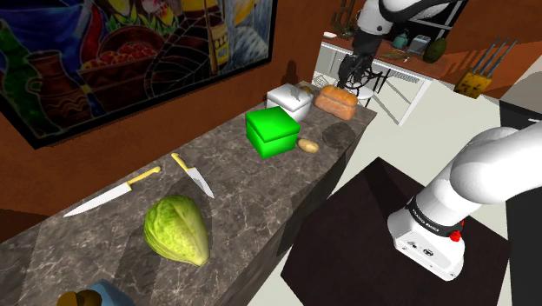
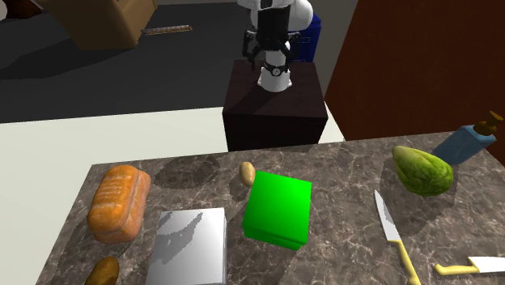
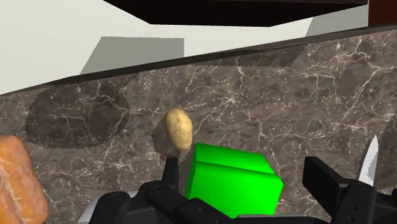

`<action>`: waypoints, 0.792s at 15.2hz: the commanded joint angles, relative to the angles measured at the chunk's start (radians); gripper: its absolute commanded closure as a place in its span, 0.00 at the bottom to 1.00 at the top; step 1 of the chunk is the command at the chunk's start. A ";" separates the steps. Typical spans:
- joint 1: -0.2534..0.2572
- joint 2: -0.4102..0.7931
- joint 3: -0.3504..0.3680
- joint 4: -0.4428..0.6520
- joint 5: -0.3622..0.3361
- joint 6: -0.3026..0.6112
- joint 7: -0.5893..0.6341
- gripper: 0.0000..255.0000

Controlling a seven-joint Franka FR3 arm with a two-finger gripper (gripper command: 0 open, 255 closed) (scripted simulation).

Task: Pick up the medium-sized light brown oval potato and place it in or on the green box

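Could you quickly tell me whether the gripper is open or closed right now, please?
Gripper: open, holding nothing.

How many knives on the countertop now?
2. One knife lies between the green box and the cabbage; the other knife lies at the shoulder view's left of it. None appear hidden.

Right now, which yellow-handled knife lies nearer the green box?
The yellow-handled knife further right in the shoulder view, closest to the bright green box; the other knife lies beyond it, farther left.
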 commanded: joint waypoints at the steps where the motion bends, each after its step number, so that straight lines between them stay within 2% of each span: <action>1: -0.002 0.060 -0.013 -0.016 0.001 0.067 -0.014 0.00; 12: -0.005 0.454 -0.061 0.033 0.056 0.350 -0.100 0.00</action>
